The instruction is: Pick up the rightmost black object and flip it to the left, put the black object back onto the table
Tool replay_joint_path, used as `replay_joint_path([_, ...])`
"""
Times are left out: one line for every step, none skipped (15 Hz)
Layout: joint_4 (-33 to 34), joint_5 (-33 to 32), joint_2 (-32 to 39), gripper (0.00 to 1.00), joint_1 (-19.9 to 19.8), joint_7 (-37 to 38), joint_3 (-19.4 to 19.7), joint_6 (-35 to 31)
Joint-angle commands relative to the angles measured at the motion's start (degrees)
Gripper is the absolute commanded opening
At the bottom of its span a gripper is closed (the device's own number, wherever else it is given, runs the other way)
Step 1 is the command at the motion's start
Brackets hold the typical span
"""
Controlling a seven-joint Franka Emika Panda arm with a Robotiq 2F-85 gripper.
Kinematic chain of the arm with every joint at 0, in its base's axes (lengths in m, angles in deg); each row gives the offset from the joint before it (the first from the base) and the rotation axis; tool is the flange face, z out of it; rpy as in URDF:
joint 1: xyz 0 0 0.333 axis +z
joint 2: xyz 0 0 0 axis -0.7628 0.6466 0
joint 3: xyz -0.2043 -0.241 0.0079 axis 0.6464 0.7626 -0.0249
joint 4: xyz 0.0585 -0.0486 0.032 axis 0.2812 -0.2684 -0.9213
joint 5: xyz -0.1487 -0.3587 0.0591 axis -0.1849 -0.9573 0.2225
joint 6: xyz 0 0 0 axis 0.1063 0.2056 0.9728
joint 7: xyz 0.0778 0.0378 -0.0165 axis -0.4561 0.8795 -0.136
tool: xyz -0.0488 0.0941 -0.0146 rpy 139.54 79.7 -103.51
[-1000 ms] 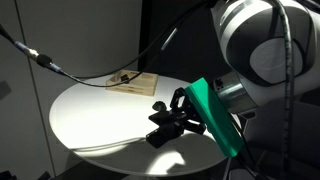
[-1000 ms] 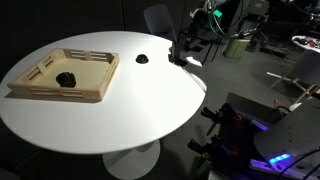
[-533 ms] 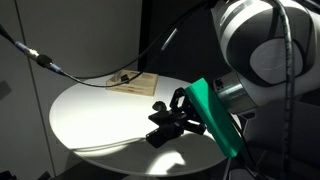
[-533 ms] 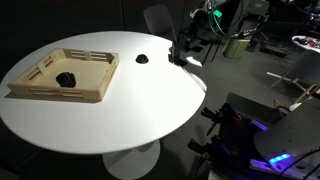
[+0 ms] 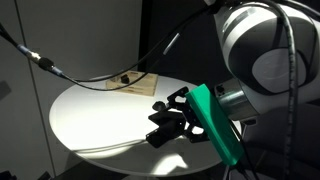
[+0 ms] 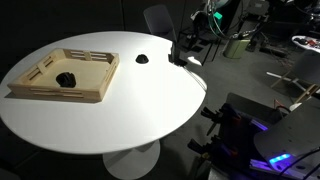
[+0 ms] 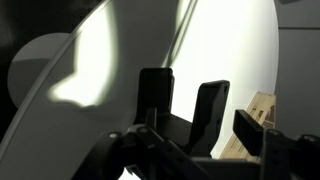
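A: Black slab, the rightmost black object [image 5: 160, 137], lies at the white bench [image 5: 95, 115] edge, under the claw [image 5: 171, 117].

B: Clamped?

A: No; wrist view shows two fingers [image 7: 211, 112] with a gap. Seems the pick-up stage; next needs a firm grip and lift.

B: Elsewhere?

A: An exterior view shows the wooden tray [image 6: 64, 75].

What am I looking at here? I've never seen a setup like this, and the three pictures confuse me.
It is one robot arm working at a round white table. Two pictures come from cameras standing in the room; the third looks out from the arm's wrist, past its dark fingers. The gripper hangs low over the table's edge at a long black object; it is not gripping it. Also on the table: a wooden tray holding a small black piece, and a small black dome.
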Motion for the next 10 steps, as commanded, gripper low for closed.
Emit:
replay_joint_path([1.71, 2.7, 1.45, 1.0, -1.53, -1.49, -0.74, 3.13])
replay_joint_path([1.6, 3.54, 1.61, 1.0, -1.56, -1.78, -0.79, 3.61])
replay_joint_path([1.56, 4.32, 1.76, 1.0, -1.59, -2.09, -0.77, 4.1])
replay_joint_path([1.53, 5.29, 1.88, 1.0, -1.65, -2.37, -0.8, 4.71])
replay_joint_path([1.48, 6.22, 1.97, 1.0, -1.66, -2.61, -0.78, 5.36])
replay_joint_path([1.44, 7.08, 2.11, 1.0, -1.62, -2.94, -0.72, 5.96])
replay_joint_path([1.43, 7.9, 2.28, 1.0, -1.61, -3.3, -0.68, 6.55])
replay_joint_path([1.38, 8.85, 2.47, 1.0, -1.59, -3.41, -0.64, 7.08])
replay_joint_path([1.37, 9.63, 2.66, 1.0, -1.55, -3.48, -0.55, 7.68])
replay_joint_path([1.29, 10.33, 2.84, 1.0, -1.48, -3.46, -0.42, 8.18])
